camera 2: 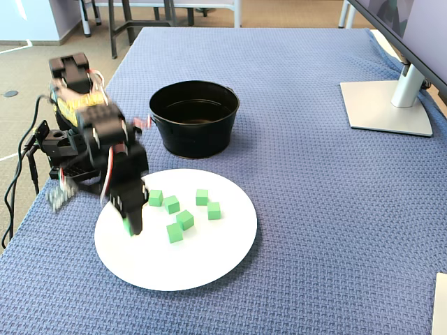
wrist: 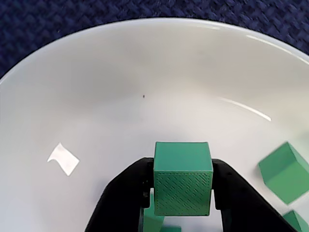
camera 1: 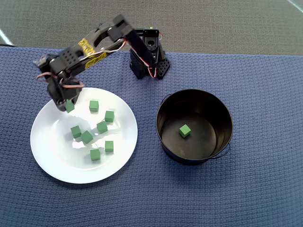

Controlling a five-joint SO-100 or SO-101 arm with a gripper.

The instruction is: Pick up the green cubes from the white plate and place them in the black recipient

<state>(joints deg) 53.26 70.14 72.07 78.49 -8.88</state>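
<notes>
My gripper [wrist: 182, 187] is shut on one green cube [wrist: 182, 176], with a black finger pressed on each side of it. In the overhead view the gripper [camera 1: 66, 105] holds this cube [camera 1: 69, 106] over the upper left part of the white plate [camera 1: 61, 161]. Several more green cubes lie loose on the plate, among them one [camera 1: 93, 105] right of the gripper and one [camera 1: 95, 154] further down. The black recipient [camera 1: 208, 101] stands right of the plate with one green cube [camera 1: 184, 131] on its floor. In the fixed view the gripper [camera 2: 130, 223] is motion-blurred at the plate's [camera 2: 195, 265] left side.
The arm's base [camera 1: 147, 59] sits at the back of the blue woven cloth [camera 1: 265, 189], between plate and pot. In the fixed view the pot [camera 2: 195, 136] stands behind the plate, a monitor stand [camera 2: 384, 105] is at the far right, and cables [camera 2: 28, 167] hang off the table's left edge.
</notes>
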